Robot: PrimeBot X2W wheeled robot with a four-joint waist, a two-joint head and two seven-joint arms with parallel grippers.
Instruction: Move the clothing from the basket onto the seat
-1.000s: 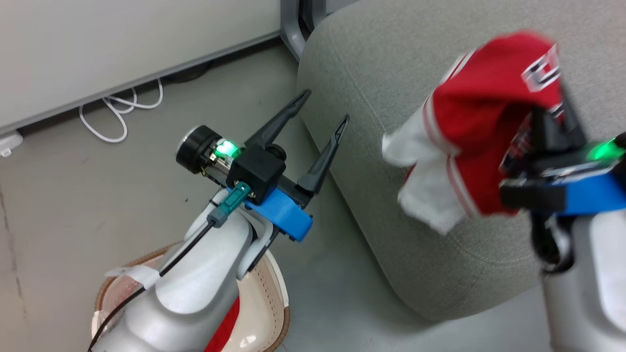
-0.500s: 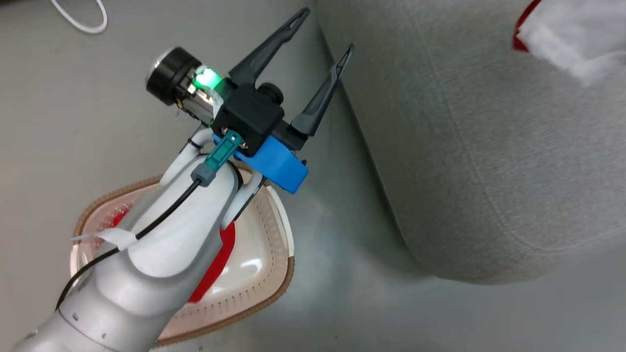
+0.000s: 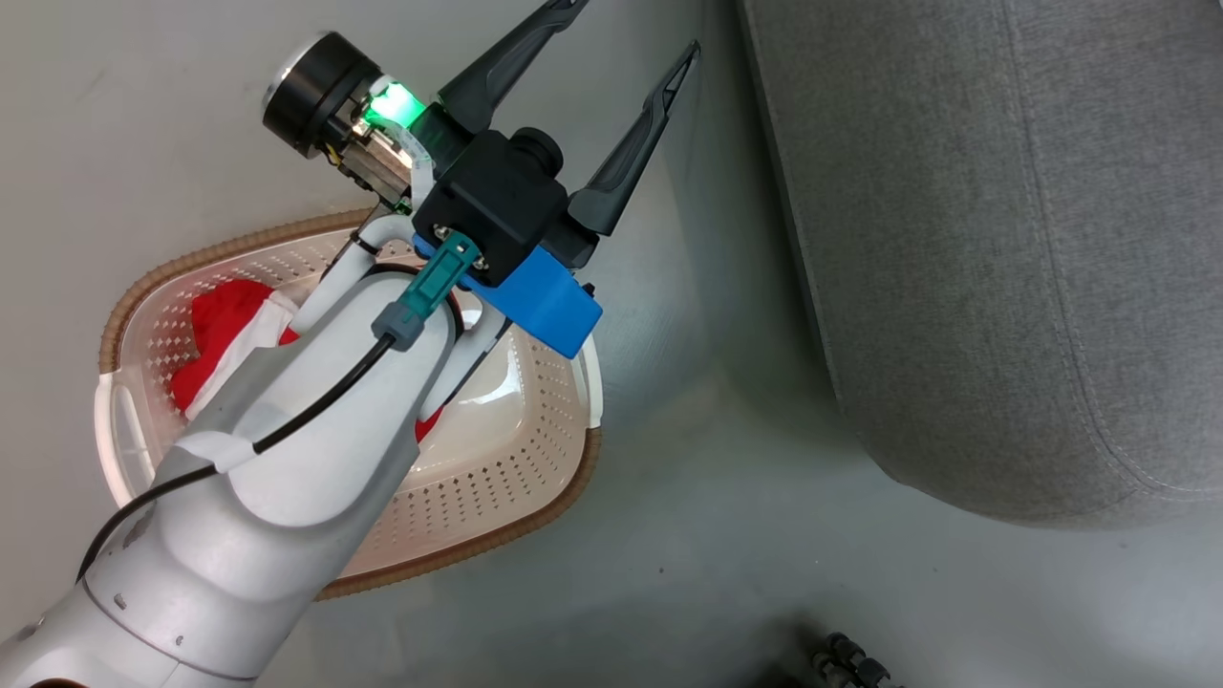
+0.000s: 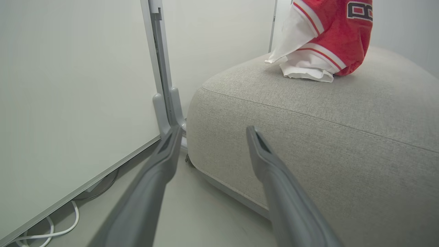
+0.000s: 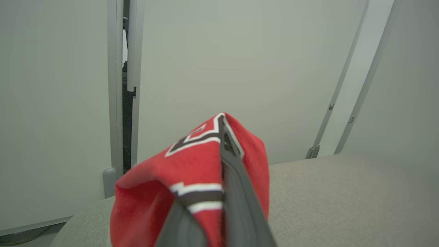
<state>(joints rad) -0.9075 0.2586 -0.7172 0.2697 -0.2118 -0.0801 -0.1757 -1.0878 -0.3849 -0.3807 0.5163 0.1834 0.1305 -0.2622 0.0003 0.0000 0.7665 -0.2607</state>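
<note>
In the head view the cream basket (image 3: 497, 449) sits on the floor at lower left. A red and white garment (image 3: 225, 320) lies in it, partly hidden by my left forearm. My left gripper (image 3: 631, 29) hovers open and empty above the basket's far end, beside the grey seat (image 3: 955, 239). The left wrist view has those open fingers (image 4: 164, 161) pointing at the seat's side (image 4: 308, 130). On the seat's top, the second red garment (image 4: 343, 37) with block letters touches down with its lower end. My right gripper (image 5: 224, 137) is shut on that garment (image 5: 192, 171) above the seat (image 5: 343, 199).
Pale wall panels and a grey metal post (image 4: 164, 103) stand behind the seat. A white cable (image 4: 51, 231) lies on the floor by the wall. Bare grey floor (image 3: 726, 535) separates basket and seat. A dark object (image 3: 846, 659) pokes in at the bottom edge.
The head camera has tilted down: the basket shows more fully, and the right gripper with the lettered garment has left that view. My left gripper stays open.
</note>
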